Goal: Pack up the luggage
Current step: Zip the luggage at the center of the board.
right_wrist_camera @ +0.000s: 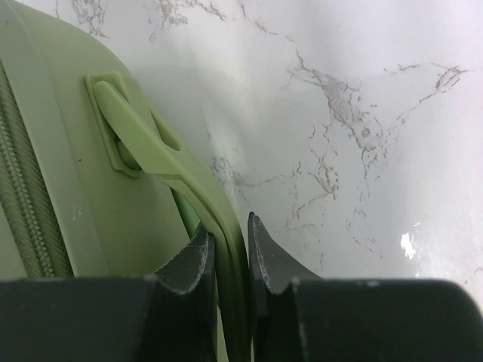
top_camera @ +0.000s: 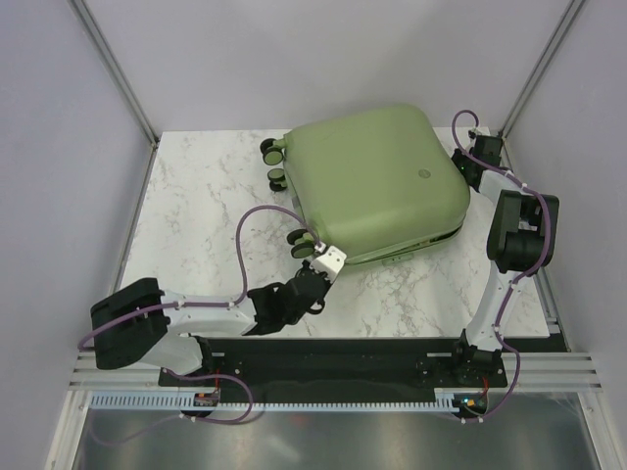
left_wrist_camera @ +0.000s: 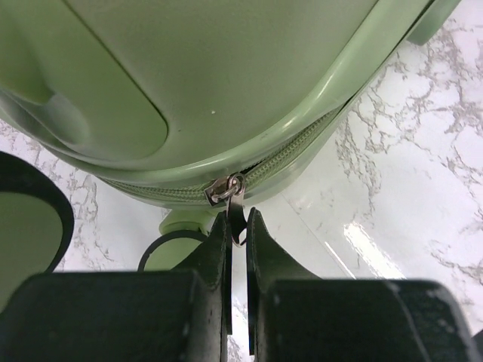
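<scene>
L end effector (left_wrist_camera: pixel 236 226) was pinched shut on the zipper pull (left_wrist_camera: pixel 236 197) at the 7 o'clock corner of the luggage (top_camera: pixel 377 181), prob. to run the zip. The luggage lay lid-down toward 1 o'clock on the desk (top_camera: pixel 196 206). R end effector (right_wrist_camera: pixel 230 240) gripped the side handle (right_wrist_camera: pixel 143 143) narrowly at 3 o'clock, likely as a brace.

One luggage (top_camera: pixel 377 181), two end effectors (left_wrist_camera: pixel 236 220) (right_wrist_camera: pixel 231 226), one zipper pull (left_wrist_camera: pixel 235 197), one handle (right_wrist_camera: pixel 143 147)
</scene>
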Robot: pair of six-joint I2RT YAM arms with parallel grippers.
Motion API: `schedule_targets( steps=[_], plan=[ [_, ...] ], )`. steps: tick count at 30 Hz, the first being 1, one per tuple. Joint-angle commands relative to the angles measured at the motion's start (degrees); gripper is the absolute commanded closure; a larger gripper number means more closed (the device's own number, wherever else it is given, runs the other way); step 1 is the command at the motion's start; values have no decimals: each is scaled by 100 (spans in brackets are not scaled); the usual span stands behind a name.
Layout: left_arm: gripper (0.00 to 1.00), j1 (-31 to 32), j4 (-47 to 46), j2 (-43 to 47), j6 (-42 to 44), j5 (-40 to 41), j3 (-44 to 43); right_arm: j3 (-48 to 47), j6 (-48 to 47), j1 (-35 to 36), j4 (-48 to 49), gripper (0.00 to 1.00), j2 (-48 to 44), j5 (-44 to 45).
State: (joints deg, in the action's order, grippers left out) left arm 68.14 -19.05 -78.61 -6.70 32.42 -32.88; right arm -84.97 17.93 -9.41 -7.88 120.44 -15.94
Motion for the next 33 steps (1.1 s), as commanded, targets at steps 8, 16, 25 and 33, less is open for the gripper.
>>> schedule_targets(
  steps=[8,16,25,33],
  plan=[
    [98,947,-1400,48,38,-1494,-1106,498,1098,308,-417,100,261,1392],
    [98,737,-1347,170,-314,-439,-809,946,1089,317,-355,100,-178,1480],
    [98,-45,-830,1258,-16,-132,-70,2396,1449,431,-21,100,-1320,1997],
    [98,-943,224,2516,-121,-746,695,2907,1907,1143,-109,100,-1674,2605]
  ],
)
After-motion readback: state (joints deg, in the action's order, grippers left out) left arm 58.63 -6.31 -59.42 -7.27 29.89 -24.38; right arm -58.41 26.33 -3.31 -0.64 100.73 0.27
